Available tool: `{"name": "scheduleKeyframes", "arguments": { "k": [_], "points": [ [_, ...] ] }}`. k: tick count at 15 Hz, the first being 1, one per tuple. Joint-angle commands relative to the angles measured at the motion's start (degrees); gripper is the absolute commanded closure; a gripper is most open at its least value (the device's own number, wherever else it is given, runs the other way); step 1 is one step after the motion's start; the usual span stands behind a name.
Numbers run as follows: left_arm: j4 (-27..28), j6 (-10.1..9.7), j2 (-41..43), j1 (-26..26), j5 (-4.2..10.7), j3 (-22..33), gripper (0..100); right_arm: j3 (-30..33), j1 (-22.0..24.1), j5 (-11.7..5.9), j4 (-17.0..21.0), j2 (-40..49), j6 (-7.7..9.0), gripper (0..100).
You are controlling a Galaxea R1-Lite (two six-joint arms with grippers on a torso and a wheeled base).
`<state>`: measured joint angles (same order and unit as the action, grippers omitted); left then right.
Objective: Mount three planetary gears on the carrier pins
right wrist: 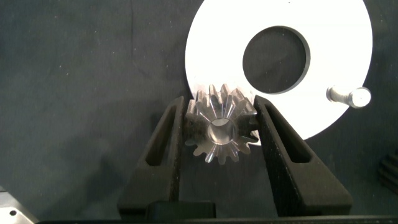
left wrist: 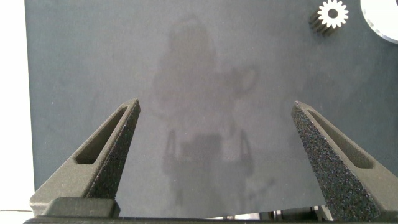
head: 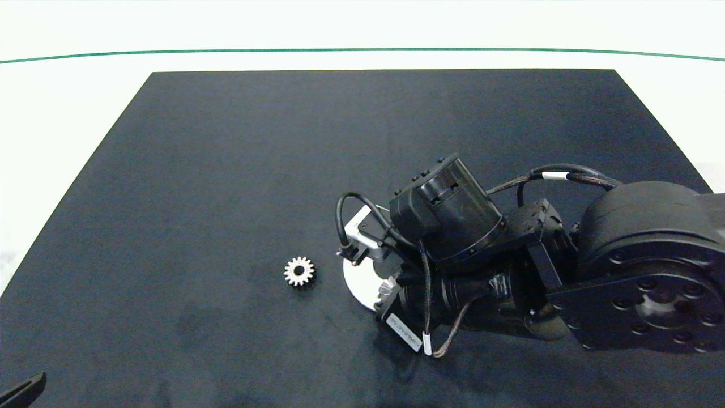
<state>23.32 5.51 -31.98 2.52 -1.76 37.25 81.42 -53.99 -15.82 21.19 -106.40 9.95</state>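
Two silver metal spur gears are what I can see from my remote station. One small silver toothed gear [head: 299,271] lies flat and alone on the dark black table mat [head: 226,170], a little apart from the flat white round disc [head: 358,281], on the side towards the left arm. The left wrist view shows this same loose gear [left wrist: 332,14] far off near a sliver of the disc's rim [left wrist: 380,18].

The second silver spur gear [right wrist: 221,130] is clamped between the grey fingers of my right gripper [right wrist: 221,134]. The jaws are closed in until both inner faces press on its teeth. I see a pale metal centre where its bore would be, so it appears to sit over something, though I cannot tell what. The gear overlaps the near edge of the disc [right wrist: 336,37]. The disc has a large dark centre hole, and one short pale silver cylindrical pin [right wrist: 349,96] stands bare near its rim, on the far side of the hole from the held gear.

In the head view the dark right arm covers most of the disc.

My left gripper [left wrist: 214,112] hangs over bare mat near the table's left front corner, its jaws spread wide and holding nothing.
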Motion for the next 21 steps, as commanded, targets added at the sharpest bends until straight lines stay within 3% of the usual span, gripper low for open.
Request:
{"name": "scheduleKeyframes", "arguments": {
  "k": [1, 13, 14, 21],
  "points": [
    [0.1, 0.03, 0.0, 0.0, 0.00, -0.1, 0, 0.1, 0.1, -0.08, 0.2, -0.7, 0.07, 96],
    [0.1, 0.03, -0.1, 0.1, 0.00, 0.9, 0, 1.0, 0.1, -0.08, -0.1, -1.7, 0.07, 96],
    [0.1, 0.03, -0.1, 0.1, 0.00, 1.0, 0, 0.9, 0.2, -0.08, -0.1, -1.6, 0.16, 0],
    [0.2, 0.03, 0.0, 0.1, 0.00, 1.2, 0, 0.8, 0.2, -0.08, 0.0, -1.6, 0.07, 0]
  ]
}}
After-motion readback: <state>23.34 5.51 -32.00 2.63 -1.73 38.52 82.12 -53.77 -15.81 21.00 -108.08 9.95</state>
